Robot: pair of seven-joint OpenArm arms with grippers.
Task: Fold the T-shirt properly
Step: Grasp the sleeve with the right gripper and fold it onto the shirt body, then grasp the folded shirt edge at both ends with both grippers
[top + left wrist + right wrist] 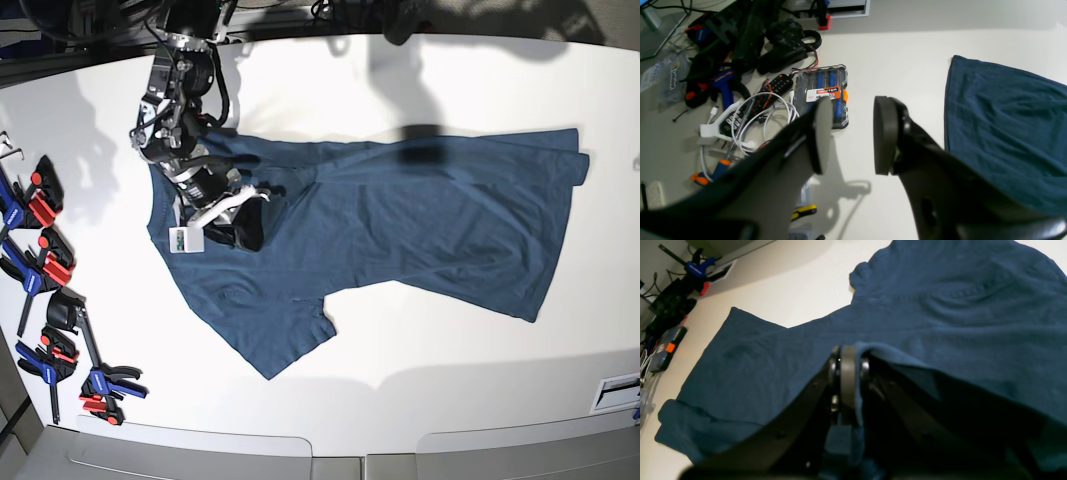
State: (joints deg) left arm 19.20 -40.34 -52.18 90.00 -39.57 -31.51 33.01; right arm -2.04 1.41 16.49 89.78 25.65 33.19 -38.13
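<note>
The dark navy T-shirt point(420, 220) lies spread across the white table, hem to the right and one sleeve pointing toward the front. My right gripper point(250, 215) sits over the shirt's left end. In the right wrist view, my right gripper point(853, 373) is shut on a raised fold of the T-shirt point(923, 313), with cloth draped over one finger. My left gripper point(851, 135) hangs open above bare table with nothing between its pads. A straight edge of the T-shirt point(1007, 126) lies just to its right. The left arm does not show in the base view.
Several clamps point(45, 270) lie along the table's left edge. In the left wrist view, a clear screwdriver case point(823, 95), white cables point(753, 123) and black gear point(783, 46) crowd the surface left of the open gripper. A white label point(620, 390) sits at the front right.
</note>
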